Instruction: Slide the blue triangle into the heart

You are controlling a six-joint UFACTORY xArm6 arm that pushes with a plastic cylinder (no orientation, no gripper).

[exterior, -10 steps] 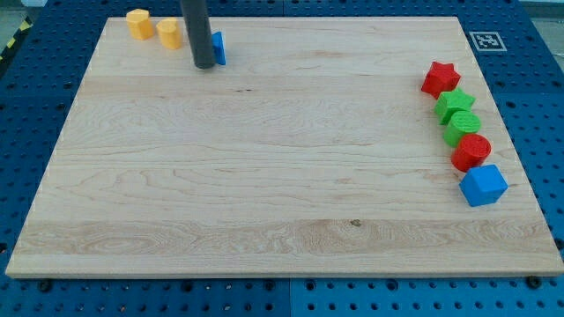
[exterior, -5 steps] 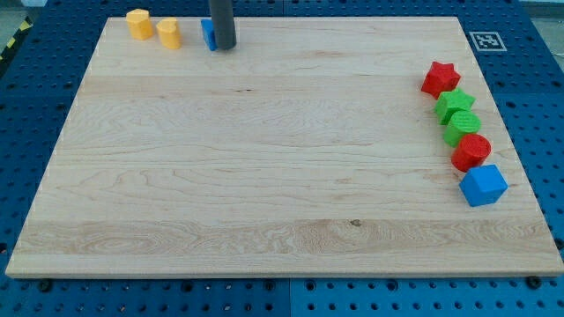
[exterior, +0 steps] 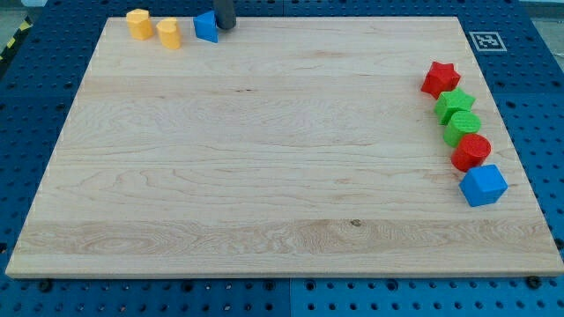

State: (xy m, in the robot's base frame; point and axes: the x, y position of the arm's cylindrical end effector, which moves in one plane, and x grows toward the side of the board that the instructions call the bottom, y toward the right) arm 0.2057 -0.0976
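Observation:
The blue triangle (exterior: pixel 206 26) lies at the view's top left of the wooden board (exterior: pixel 264 176). Just to its left stands a yellow heart-like block (exterior: pixel 169 33), with a small gap between them. Another yellow block (exterior: pixel 138 23) sits further left. My tip (exterior: pixel 226 26) is at the view's top edge, right beside the blue triangle's right side, touching or nearly touching it. Only the rod's lowest part shows.
Along the view's right edge runs a column of blocks: a red star (exterior: pixel 440 79), a green star (exterior: pixel 455 105), a green rounded block (exterior: pixel 463 128), a red rounded block (exterior: pixel 471 152) and a blue cube-like block (exterior: pixel 483 185). A marker tag (exterior: pixel 486 40) sits at the board's top right corner.
My tip moved from the triangle's left side round to its right side and toward the view's top. The blue triangle shifted left and up, closer to the yellow heart.

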